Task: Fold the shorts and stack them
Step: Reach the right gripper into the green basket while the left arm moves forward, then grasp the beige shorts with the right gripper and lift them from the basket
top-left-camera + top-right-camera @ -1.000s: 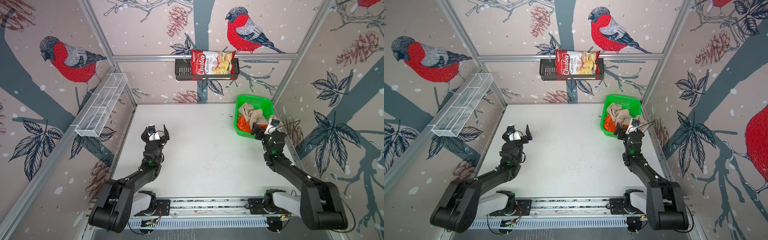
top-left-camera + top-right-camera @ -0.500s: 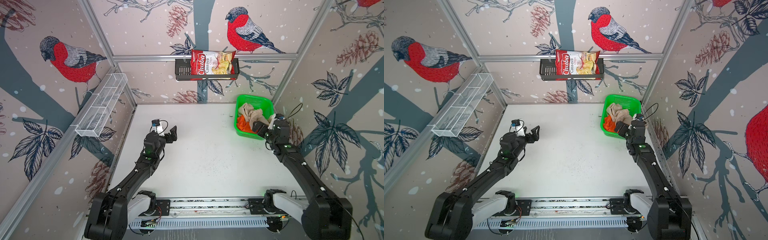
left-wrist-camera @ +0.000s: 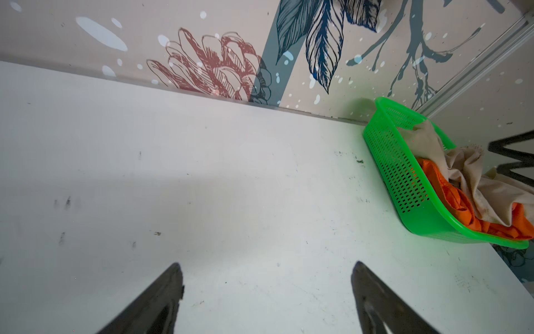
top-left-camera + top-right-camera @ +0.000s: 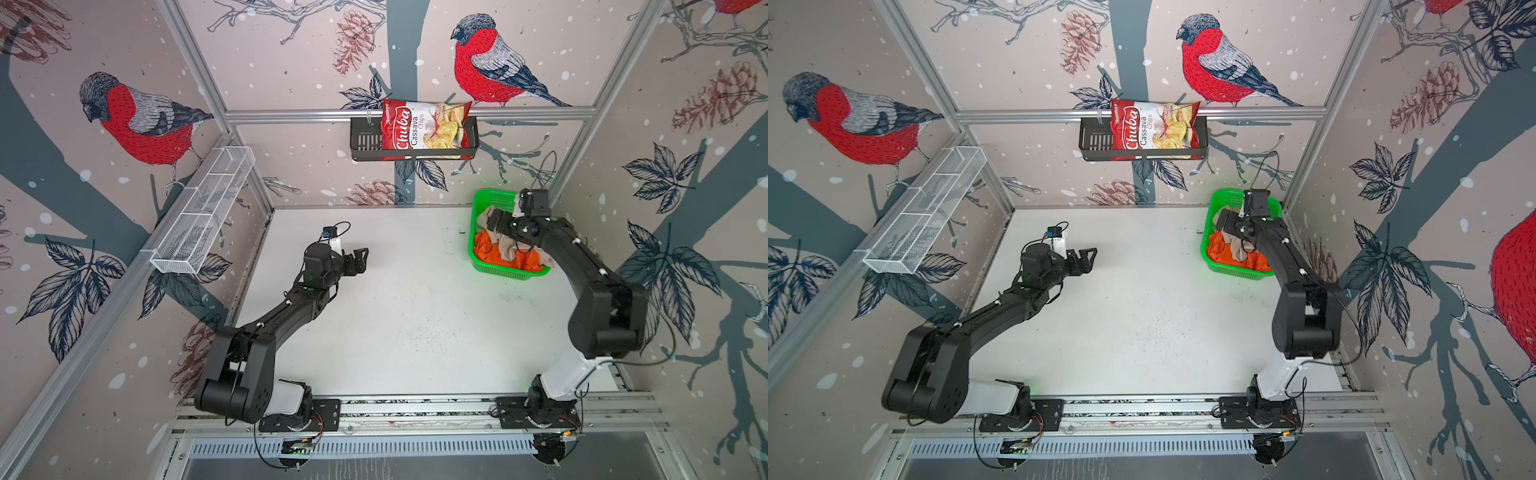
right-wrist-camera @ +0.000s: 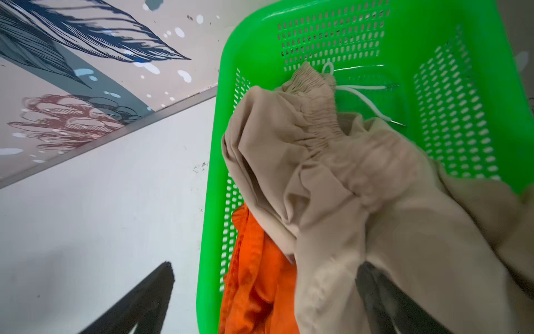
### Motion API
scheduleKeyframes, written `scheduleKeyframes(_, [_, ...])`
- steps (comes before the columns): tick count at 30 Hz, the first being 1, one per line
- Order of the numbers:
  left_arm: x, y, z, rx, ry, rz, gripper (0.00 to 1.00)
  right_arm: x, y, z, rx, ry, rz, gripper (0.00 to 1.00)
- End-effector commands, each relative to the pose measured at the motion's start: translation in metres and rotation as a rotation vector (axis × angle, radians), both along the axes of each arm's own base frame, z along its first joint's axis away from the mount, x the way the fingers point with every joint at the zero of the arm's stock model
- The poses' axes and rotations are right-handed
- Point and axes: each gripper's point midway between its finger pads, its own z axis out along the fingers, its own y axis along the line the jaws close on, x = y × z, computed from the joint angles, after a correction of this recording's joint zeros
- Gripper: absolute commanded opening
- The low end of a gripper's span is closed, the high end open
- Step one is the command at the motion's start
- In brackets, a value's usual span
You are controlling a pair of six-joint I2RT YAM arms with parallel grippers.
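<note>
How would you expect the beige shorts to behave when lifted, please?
The beige shorts look crumpled, so probably floppy, draping from any pinch. They lie over the orange shorts, so might drag them along. The loose drawstring would likely dangle.

Left arm was already reaching out over the table. It carried the left gripper (image 4: 360, 259) farther in over the table (image 4: 415, 316), now turned toward the green basket (image 4: 478, 199).

Right arm lifted its elbow high (it had sat at the front right) and swung the right gripper (image 4: 494, 222) in over the basket, above the beige shorts (image 4: 510, 248). One finger possibly brushed the cloth, but the wrist view was too close to tell.
</note>
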Motion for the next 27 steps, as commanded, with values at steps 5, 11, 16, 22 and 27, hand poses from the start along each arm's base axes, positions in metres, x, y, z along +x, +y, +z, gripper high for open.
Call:
scheduleKeyframes(5, [0.016,-0.02,-0.024,0.012,0.06,-0.101,0.89,0.03,-0.018,-0.061,-0.182,0.208,-0.082,1.0])
scheduleKeyframes(11, [0.022,-0.029,-0.025,-0.033,0.091,-0.13,0.83,0.059,-0.017,-0.068,-0.154,0.198,-0.115,0.39])
scheduleKeyframes(16, [0.019,-0.031,-0.01,-0.068,0.082,-0.134,0.81,0.067,-0.015,-0.004,-0.13,0.04,-0.146,0.01])
scheduleKeyframes(22, [0.006,-0.028,0.02,-0.066,0.039,-0.135,0.81,0.05,-0.014,0.118,-0.056,-0.242,-0.157,0.01])
scheduleKeyframes(27, [-0.005,-0.021,0.047,-0.049,-0.002,-0.124,0.81,0.022,0.0,0.212,0.076,-0.491,-0.099,0.01])
